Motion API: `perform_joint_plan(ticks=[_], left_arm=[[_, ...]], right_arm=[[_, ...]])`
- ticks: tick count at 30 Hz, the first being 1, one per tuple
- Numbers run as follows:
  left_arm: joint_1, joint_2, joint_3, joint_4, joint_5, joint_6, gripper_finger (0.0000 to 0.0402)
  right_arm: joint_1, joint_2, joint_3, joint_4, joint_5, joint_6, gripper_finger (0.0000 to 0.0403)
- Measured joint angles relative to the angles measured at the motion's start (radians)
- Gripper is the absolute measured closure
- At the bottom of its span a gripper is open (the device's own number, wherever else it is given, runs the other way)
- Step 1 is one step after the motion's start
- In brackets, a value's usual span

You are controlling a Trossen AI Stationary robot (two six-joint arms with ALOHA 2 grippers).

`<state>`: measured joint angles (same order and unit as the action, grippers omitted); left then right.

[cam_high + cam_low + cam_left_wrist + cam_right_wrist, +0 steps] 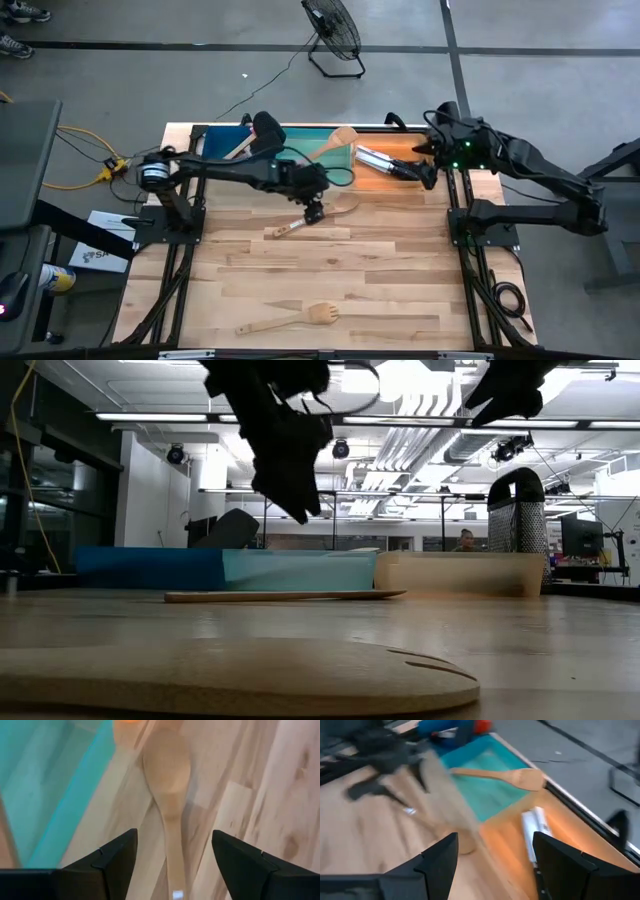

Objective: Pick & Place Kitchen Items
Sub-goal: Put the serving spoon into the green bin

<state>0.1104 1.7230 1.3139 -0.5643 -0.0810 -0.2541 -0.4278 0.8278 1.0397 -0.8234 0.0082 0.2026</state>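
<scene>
Over the tabletop [380, 290] centre, left pincer [313, 212] hangs, fingers apart, above a wooden spoon [310, 222] lying toward eight o'clock; off-centre closing could skid it. Right pincer [428, 172], apart, waits over the orange bin [470, 160].

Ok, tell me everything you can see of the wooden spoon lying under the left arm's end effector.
The wooden spoon is pale, unfinished-looking wood with an oval bowl and a slim straight handle. It lies flat on the plank table, its bowl near the green bin. The left end effector hovers above it, fingers open on either side of the handle, not touching it.
</scene>
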Motion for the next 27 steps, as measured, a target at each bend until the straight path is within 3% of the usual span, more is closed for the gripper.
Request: perform_joint_plan(ticks=[8, 17, 27], left_arm=[[-0.002, 0.155, 0.144, -0.135, 0.046, -0.107, 0.0149], [-0.013, 0.203, 0.161, -0.167, 0.041, -0.147, 0.0149], [-0.013, 0.263, 0.161, -0.194, 0.061, -0.132, 0.0149]], right_arm=[[0.074, -0.134, -0.109, 0.158, -0.169, -0.035, 0.0154], [0.207, -0.314, -0.260, 0.328, -0.165, 0.071, 0.0154], [0.292, -0.349, -0.290, 0.357, -0.085, 0.089, 0.0154]])
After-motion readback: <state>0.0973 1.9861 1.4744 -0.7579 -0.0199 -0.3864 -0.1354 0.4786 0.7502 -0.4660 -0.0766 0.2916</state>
